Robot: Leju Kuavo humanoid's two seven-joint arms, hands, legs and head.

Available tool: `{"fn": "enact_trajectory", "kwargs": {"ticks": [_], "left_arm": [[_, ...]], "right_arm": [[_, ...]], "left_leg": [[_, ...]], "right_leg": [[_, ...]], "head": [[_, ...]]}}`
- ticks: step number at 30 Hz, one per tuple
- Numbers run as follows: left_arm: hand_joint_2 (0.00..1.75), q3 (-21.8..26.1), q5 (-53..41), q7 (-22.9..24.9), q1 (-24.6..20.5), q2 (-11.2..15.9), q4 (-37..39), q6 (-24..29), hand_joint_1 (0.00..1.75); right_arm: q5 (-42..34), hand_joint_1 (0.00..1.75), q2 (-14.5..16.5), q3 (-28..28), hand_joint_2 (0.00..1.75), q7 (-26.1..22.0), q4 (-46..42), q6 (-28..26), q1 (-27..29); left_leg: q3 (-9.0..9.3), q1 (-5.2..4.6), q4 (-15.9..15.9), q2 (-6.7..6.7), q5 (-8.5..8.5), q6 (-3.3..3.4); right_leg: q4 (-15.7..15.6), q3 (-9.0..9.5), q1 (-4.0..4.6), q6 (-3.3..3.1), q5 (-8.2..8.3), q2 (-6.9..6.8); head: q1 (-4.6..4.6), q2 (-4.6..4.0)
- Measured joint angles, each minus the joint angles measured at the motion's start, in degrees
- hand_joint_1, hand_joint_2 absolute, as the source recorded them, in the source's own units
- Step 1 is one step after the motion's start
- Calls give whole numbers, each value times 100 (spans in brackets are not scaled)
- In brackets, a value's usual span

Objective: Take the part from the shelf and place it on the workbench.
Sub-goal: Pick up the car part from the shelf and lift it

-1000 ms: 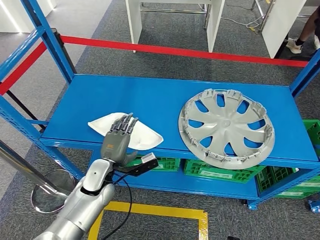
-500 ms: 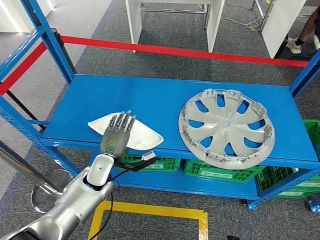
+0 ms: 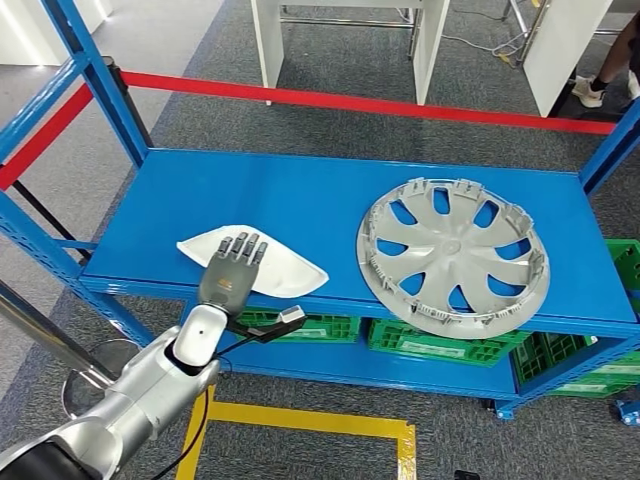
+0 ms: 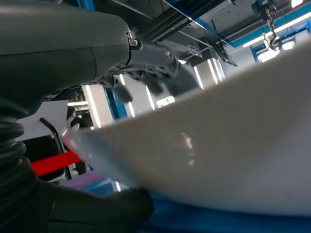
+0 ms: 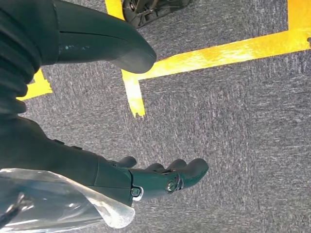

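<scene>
A white, flat, pointed-oval part [image 3: 290, 268] lies near the front left of the blue shelf [image 3: 264, 190]. My left hand [image 3: 229, 272] reaches over the shelf's front edge, its fingers stretched flat across the top of the part. In the left wrist view the white part [image 4: 220, 145] sits between the dark fingers [image 4: 157, 80] and the thumb [image 4: 110, 208], and I see no closed grip. My right hand [image 5: 157, 177] hangs over the grey carpet with its fingers straight and holds nothing.
A large silver wheel cover [image 3: 453, 255] lies on the right half of the shelf. Green crates [image 3: 445, 345] sit on the level below. A red barrier tape [image 3: 362, 102] runs behind the shelf, and yellow floor tape [image 3: 317, 420] marks the carpet.
My left hand has drawn back slightly toward the shelf's front edge and sunk lower over the white part. The part and the wheel cover have stayed put.
</scene>
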Motion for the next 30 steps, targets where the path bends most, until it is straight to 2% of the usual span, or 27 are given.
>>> {"fn": "enact_trajectory", "kwargs": {"ticks": [21, 26, 30], "left_arm": [[175, -24, -2, -173, -90, 40, 274, -161, 175], [175, 78, 1, -477, -85, 39, 320, 97, 175], [175, 411, 157, -1034, 164, 4, -2, 462, 175]], "right_arm": [[11, 0, -2, -19, 175, 3, 2, 46, -9], [19, 0, -14, -21, 175, 3, 2, 67, -9], [-9, 0, -20, -43, 175, 0, 2, 66, -6]], "left_leg": [[0, 0, 0, 0, 0, 0], [0, 0, 0, 0, 0, 0], [0, 0, 0, 2, 0, 0]], "right_leg": [[0, 0, 0, 0, 0, 0], [0, 1, 0, 0, 0, -1], [0, 0, 0, 0, 0, 3]], "head": [[0, 0], [-1, 0], [0, 0]]}}
